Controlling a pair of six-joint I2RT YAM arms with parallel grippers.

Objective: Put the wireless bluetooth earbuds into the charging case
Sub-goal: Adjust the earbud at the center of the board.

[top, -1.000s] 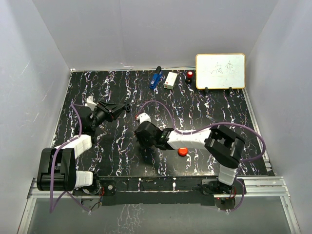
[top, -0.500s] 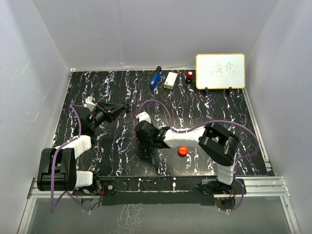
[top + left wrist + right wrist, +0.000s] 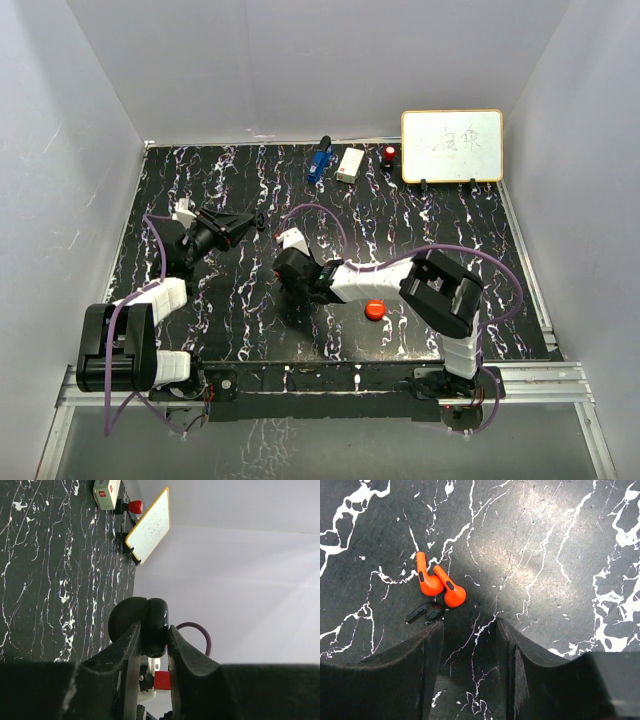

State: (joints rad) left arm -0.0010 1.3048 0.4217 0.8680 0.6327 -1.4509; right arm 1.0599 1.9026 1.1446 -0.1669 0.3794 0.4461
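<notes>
The left gripper [image 3: 153,635] is clenched on a black round disc [image 3: 155,612], whose inside is hidden. The right gripper [image 3: 470,630] stands released, its jaws parted over bare table [image 3: 560,555]. Just ahead of its fingertips, off to one side, lie the earbuds [image 3: 451,594]. They are orange-red with black strips and touch each other, with a small black piece [image 3: 425,612] beside them. A red round puck [image 3: 375,310] sits back beside the right arm.

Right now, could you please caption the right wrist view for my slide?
Right gripper, jaws open, above the marbled table, just short of two touching orange earbuds and a small black piece.
</notes>
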